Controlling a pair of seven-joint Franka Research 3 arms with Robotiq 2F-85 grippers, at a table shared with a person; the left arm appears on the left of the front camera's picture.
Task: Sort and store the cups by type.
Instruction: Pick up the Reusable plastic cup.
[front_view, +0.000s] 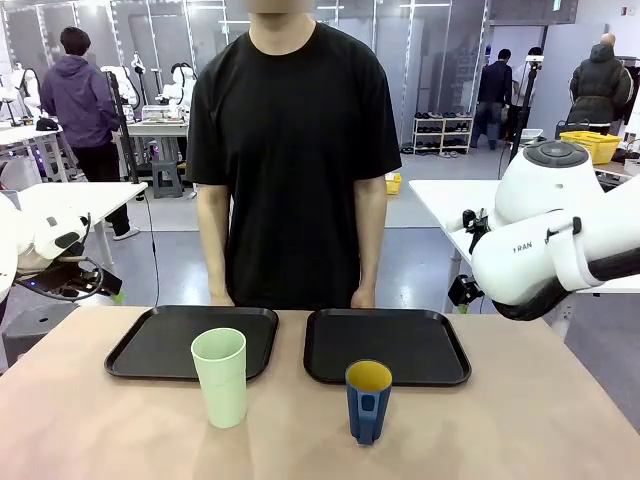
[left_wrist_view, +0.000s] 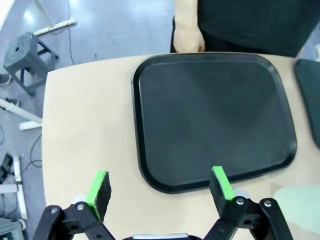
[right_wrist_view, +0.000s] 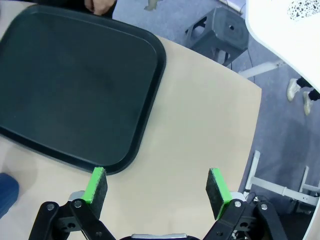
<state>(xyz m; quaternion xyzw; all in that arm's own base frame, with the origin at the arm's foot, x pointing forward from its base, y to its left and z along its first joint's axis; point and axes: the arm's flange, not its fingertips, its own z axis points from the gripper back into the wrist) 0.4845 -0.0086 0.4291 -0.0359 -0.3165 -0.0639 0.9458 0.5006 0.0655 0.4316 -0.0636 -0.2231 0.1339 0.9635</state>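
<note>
Front view: the mint-green tumbler (front_view: 220, 377) stands upright at lower centre-left on the surface (front_view: 520, 430), just in front of the left black tray (front_view: 160, 345). The blue mug (front_view: 368, 400) stands at lower centre, before the right black tray (front_view: 420, 350). Left wrist view: the left claw (left_wrist_view: 161, 186) is fully spread, holding nothing. Right wrist view: the right claw (right_wrist_view: 157, 186) is likewise spread wide and empty.

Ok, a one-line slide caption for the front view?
Mint-green tumbler and blue mug stand before the left tray and right tray, person opposite.
</note>
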